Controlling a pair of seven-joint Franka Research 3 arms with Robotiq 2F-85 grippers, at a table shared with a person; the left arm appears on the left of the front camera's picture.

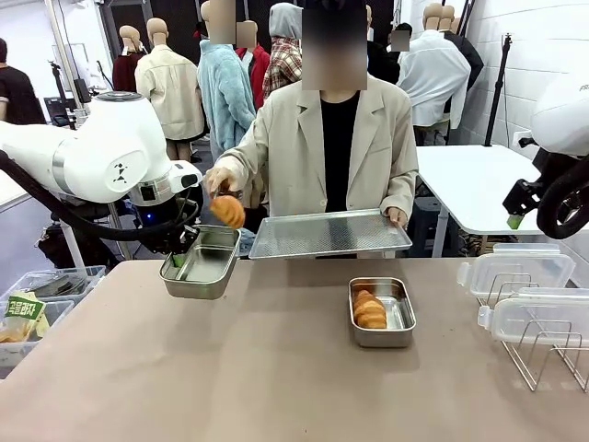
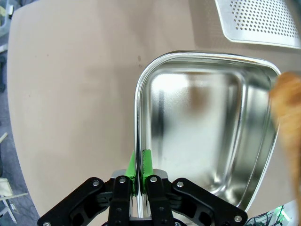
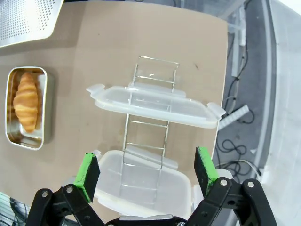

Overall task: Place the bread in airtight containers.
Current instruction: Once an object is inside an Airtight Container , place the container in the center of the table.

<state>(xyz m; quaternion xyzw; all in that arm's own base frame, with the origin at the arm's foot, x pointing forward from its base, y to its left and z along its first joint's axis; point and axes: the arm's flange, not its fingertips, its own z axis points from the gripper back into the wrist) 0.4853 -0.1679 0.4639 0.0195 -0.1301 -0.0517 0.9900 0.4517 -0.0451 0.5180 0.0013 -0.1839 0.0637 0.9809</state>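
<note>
My left gripper [image 1: 177, 261] is shut on the rim of an empty steel airtight container [image 1: 202, 263], holding it above the table's far left. In the left wrist view the fingers [image 2: 146, 165] pinch the rim of that container [image 2: 197, 136]. A person's hand holds a bread roll [image 1: 228, 211] just above the container; the roll is a blur at the edge [image 2: 288, 108]. A second container [image 1: 382, 311] rests on the table with a roll [image 1: 370, 309] in it, also seen as tin [image 3: 41, 113] and roll [image 3: 26, 99]. My right gripper [image 3: 146, 169] hangs open above the lids, high at the right [image 1: 515, 219].
The person's other hand holds a perforated tray [image 1: 329, 232] at the far edge. Two clear lids [image 1: 515, 272] [image 1: 538, 318] lean in a wire rack [image 1: 543, 354] at the right. A clear bin [image 1: 28, 313] with a packet stands off the table's left.
</note>
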